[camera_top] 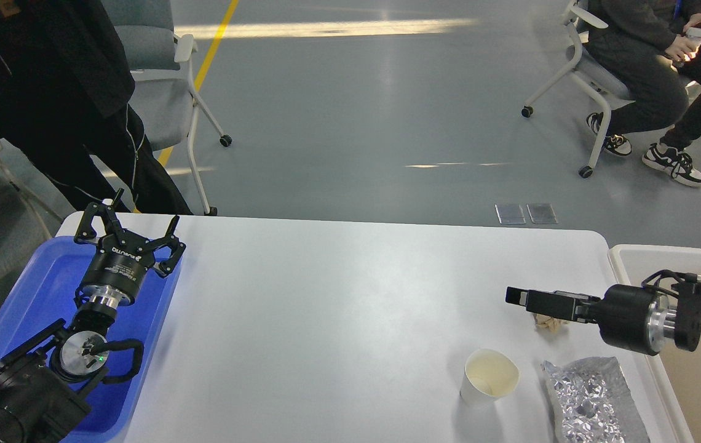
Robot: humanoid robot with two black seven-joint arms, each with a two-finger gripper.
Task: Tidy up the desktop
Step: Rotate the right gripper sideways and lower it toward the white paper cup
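Observation:
The white desktop fills the middle of the head view. On its right part lie a crumpled brown paper ball, a white paper cup standing upright, and a crumpled sheet of silver foil. My right gripper reaches in level from the right, pointing left, high above the table and hiding most of the paper ball. Its fingers overlap in this view, so I cannot tell how they stand. My left gripper is open and empty over the far right corner of the blue tray.
A cream-white bin stands against the table's right edge. A person in black stands behind the table's far left corner beside a chair. Another person sits on a wheeled chair at the far right.

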